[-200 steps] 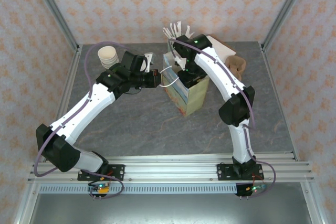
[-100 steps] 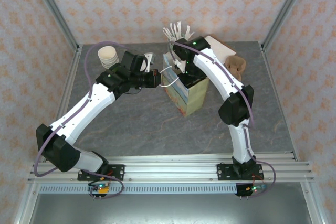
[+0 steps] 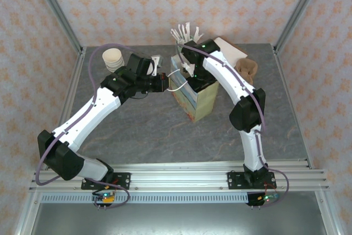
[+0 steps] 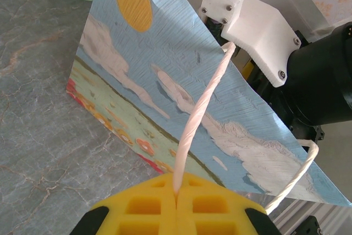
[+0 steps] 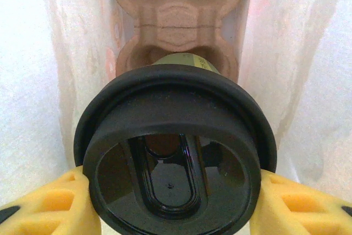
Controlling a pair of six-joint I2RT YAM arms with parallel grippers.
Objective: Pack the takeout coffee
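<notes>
The takeout coffee (image 5: 184,59) shows as a sliver of green cup under its round black lid (image 5: 173,152). My right gripper (image 5: 175,191) is shut on it, a yellow pad (image 5: 44,207) on each side of the lid. It hangs inside the paper bag (image 3: 192,100), between the bag's pale inner walls (image 5: 308,53) and above a brown moulded cup carrier (image 5: 179,20) at the bottom. My left gripper (image 4: 177,193) is shut on the bag's white twisted handle (image 4: 198,119), left of the printed bag (image 4: 165,81). From above, the right gripper (image 3: 190,72) reaches into the bag's mouth and the left gripper (image 3: 163,82) sits beside it.
A stack of lidless cream-white cups (image 3: 114,58) stands at the back left. White cutlery (image 3: 184,30) sticks up behind the bag. A white box (image 3: 231,48) and another brown carrier (image 3: 247,69) lie at the back right. Metal frame posts line the table's sides.
The right arm has shifted slightly at the bag's mouth, uncovering more of the brown carrier behind it. The left arm and the bag have held still.
</notes>
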